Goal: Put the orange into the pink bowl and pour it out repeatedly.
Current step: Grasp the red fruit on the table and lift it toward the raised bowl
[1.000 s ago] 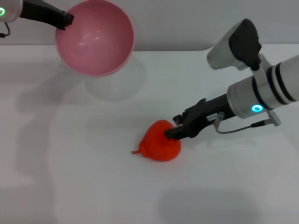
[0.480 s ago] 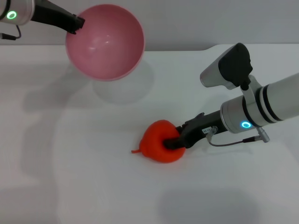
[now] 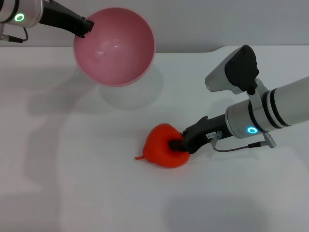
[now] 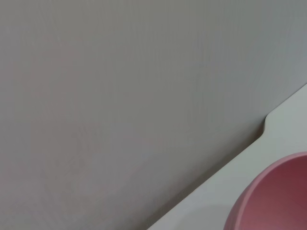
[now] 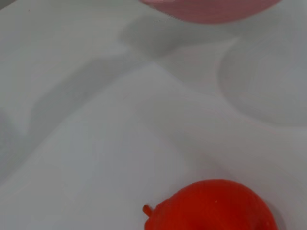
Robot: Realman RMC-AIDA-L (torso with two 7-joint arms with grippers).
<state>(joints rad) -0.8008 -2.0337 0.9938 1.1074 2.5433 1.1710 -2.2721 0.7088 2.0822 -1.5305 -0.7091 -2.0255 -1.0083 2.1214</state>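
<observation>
White table [image 3: 72, 183] under a plain grey wall, and we're at the pick-up step. Down low, the right claw [image 3: 179, 144] is pressed into the side of the orange [image 3: 163, 146], dark fingers biting its flank — it is still closing on the fruit, which sits on the table with its stem nub pointing away from the claw. Up and well apart from that, the left claw [image 3: 86, 25] grips the rim of the pink bowl [image 3: 114, 46], holding it in the air, tilted so the hollow faces us, its shadow on the table beneath. Nothing in the bowl. By my reckoning the next move is a lift: raise the orange clear, carry it across above the bowl's mouth, and the bowl is already open upward enough to take the fruit.
</observation>
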